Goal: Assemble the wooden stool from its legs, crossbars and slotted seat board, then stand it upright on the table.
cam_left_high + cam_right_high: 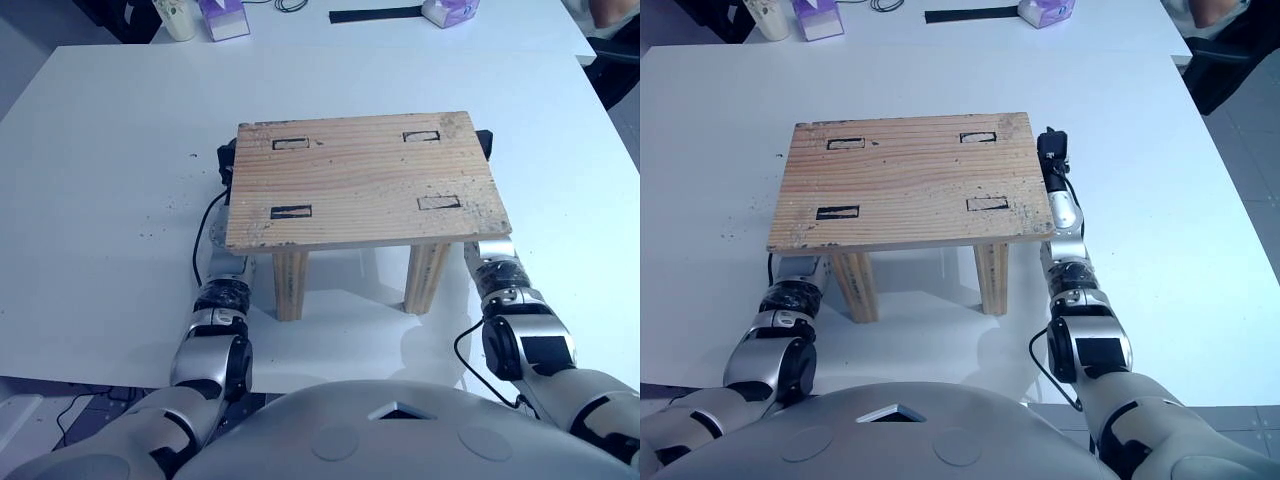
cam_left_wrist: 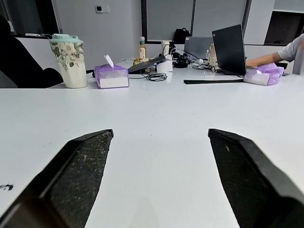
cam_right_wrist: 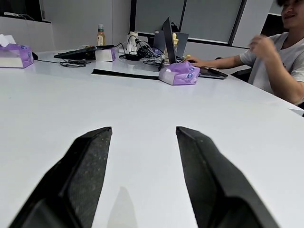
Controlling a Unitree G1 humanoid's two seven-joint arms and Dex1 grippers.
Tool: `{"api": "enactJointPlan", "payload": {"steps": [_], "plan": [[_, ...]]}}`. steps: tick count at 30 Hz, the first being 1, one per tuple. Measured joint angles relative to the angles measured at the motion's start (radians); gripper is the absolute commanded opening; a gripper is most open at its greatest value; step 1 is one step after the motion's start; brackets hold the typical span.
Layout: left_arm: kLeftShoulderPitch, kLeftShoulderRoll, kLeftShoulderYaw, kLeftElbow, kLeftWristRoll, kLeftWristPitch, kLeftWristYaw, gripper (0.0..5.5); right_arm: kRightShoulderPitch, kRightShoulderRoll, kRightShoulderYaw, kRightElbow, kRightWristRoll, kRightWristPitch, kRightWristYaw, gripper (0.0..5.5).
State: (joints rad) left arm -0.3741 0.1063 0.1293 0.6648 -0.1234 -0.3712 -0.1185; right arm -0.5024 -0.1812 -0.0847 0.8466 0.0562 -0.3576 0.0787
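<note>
The wooden stool stands upright on the white table (image 1: 100, 150), its slotted seat board (image 1: 360, 180) level on top. Two front legs (image 1: 290, 283) (image 1: 426, 277) show under it; the crossbars and back legs are hidden by the board. My left gripper (image 1: 226, 160) peeks out beside the seat's left edge, raised above the table. In the left wrist view it (image 2: 159, 135) is open, with only bare table between its fingers (image 2: 80, 166). My right gripper (image 1: 1051, 145) lies along the seat's right edge. It (image 3: 142, 129) is open too and holds nothing.
At the table's far edge stand a flowered mug (image 2: 69, 54), purple tissue boxes (image 2: 112, 76) (image 3: 179, 73), a black strip (image 1: 375, 14) and a laptop (image 2: 231, 47). Small dark specks (image 1: 190, 156) dot the table left of the stool.
</note>
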Motion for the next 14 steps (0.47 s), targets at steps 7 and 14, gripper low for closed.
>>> {"api": "enactJointPlan", "payload": {"steps": [7, 14], "plan": [[0.018, -0.034, -0.002, -0.021, 0.001, -0.002, 0.012, 3.73, -0.032, -0.008, -0.002, 0.071, -0.002, -0.002, 0.019, 2.49], [0.034, -0.049, 0.001, -0.052, 0.023, -0.011, 0.084, 3.73, -0.064, -0.025, 0.002, 0.096, -0.014, -0.001, 0.074, 2.49]]}}
